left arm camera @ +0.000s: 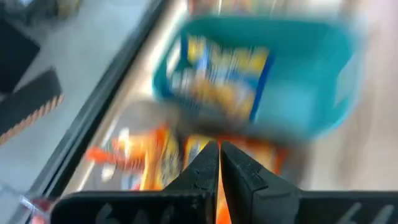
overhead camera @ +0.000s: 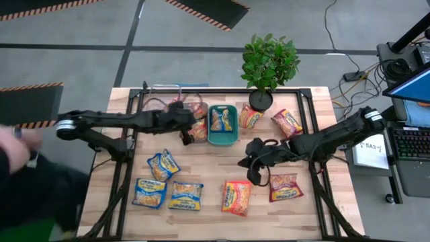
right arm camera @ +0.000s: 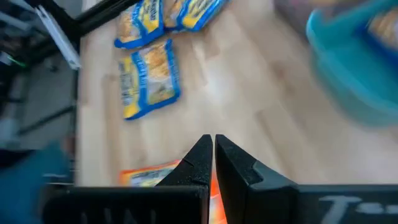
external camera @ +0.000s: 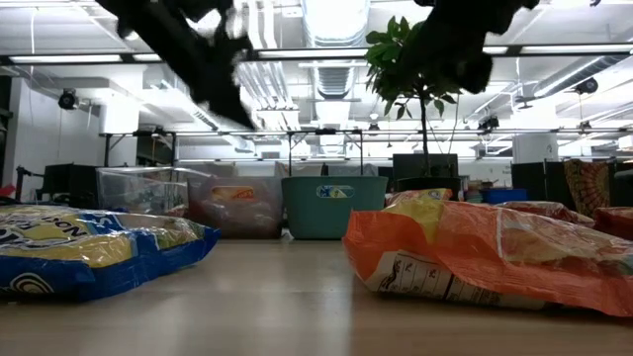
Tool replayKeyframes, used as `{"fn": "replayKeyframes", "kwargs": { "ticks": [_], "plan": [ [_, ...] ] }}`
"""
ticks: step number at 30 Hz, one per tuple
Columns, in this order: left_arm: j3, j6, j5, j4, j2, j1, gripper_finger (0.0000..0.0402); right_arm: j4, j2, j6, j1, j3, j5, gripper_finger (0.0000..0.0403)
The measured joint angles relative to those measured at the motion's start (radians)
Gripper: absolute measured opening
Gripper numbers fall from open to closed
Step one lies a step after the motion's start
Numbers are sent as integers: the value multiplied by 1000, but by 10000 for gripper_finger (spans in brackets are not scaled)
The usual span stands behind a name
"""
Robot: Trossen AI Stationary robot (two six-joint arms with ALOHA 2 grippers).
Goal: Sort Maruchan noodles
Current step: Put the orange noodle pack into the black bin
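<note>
Maruchan noodle packets lie flat on the wooden table: three blue-and-yellow (overhead camera: 163, 165) at near left, an orange one (overhead camera: 236, 197) and a red one (overhead camera: 285, 187) at near right, and two (overhead camera: 250, 117) by the plant. Another blue packet (left arm camera: 227, 74) lies in the teal bin (overhead camera: 222, 124). An orange one (left arm camera: 149, 155) lies in the grey bin (overhead camera: 196, 119). My left gripper (left arm camera: 219, 155) hangs shut above the grey bin, beside the teal one. My right gripper (right arm camera: 213, 149) hangs shut above the table, between the orange and red packets.
A potted plant (overhead camera: 267, 67) stands at the far edge, right of the teal bin. A clear bin (external camera: 143, 190) stands left of the grey one. Black frame rails (overhead camera: 127, 134) run along the table's sides. A person's blurred arm (overhead camera: 13, 154) shows off the left edge.
</note>
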Motion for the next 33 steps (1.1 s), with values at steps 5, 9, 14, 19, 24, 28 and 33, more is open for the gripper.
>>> {"fn": "replayKeyframes", "kwargs": {
  "ticks": [5, 9, 14, 19, 24, 28, 33],
  "plan": [
    [-81, -101, 6, 226, -105, -113, 0, -95, 1, 215, 7, 23, -37, 9],
    [-158, -101, 8, 415, -142, -214, 0, -199, 12, 365, 10, 2, -35, 9],
    [-214, -81, 5, 521, -153, -291, 0, -443, 20, 479, -10, -2, -27, 9],
    [-235, -75, -1, 527, -148, -304, 0, -606, 18, 522, -77, -3, 28, 9],
    [-236, -75, -1, 517, -149, -304, 0, -575, 16, 384, -206, -24, 104, 9],
    [-236, -87, -1, 514, -150, -304, 0, -420, 14, 216, -348, -80, 109, 9],
    [-236, -90, -1, 505, -150, -304, 0, -205, 11, 76, -511, -180, 108, 9]
  ]
}}
